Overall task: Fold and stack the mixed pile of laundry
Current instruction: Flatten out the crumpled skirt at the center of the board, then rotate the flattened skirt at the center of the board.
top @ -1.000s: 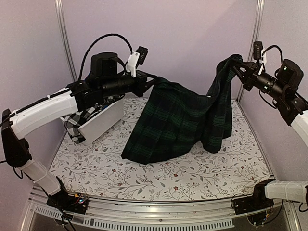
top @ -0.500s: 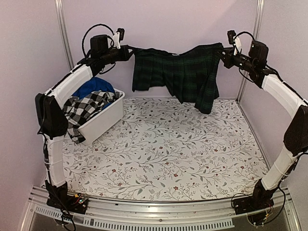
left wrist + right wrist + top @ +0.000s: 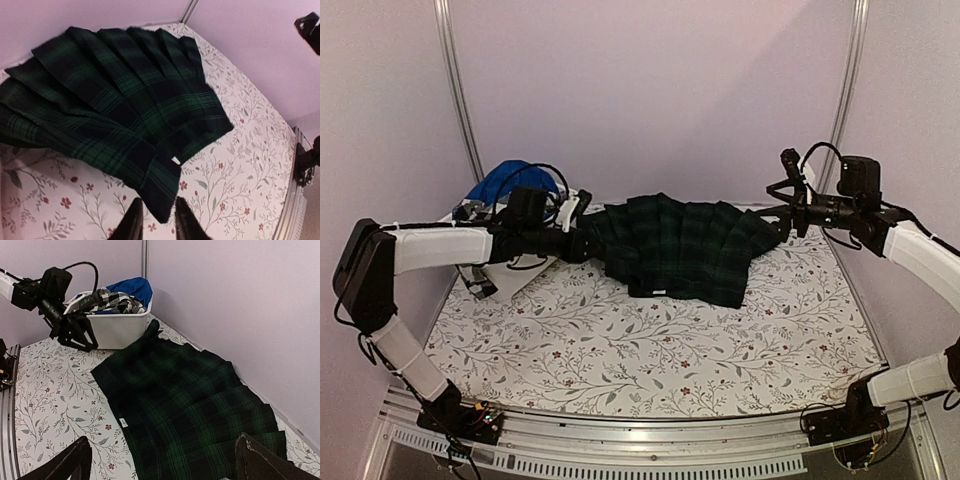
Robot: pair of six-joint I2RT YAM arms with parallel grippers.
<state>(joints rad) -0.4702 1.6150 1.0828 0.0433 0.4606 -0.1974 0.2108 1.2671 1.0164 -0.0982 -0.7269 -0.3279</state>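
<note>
Left gripper [image 3: 158, 201]: fingers slightly parted, corner of the dark green-navy tartan pleated garment [image 3: 115, 100] lying between the tips. Right gripper [image 3: 162, 440]: fingers spread wide, empty, at that garment's other end. Garment spread flat on floral-print table cover [image 3: 620, 350], far side. Black-and-white checked shirt [image 3: 117, 302] and bright blue cloth [image 3: 132, 287] in white plastic tub [image 3: 120, 330], back left.

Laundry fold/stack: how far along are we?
Done: the tartan garment lies spread flat on the table. In hand: right gripper is open above it; left gripper is narrow at one corner, grip unclear. Left: no fold made, nothing stacked; the checked shirt and blue garment sit in the white tub.
</note>
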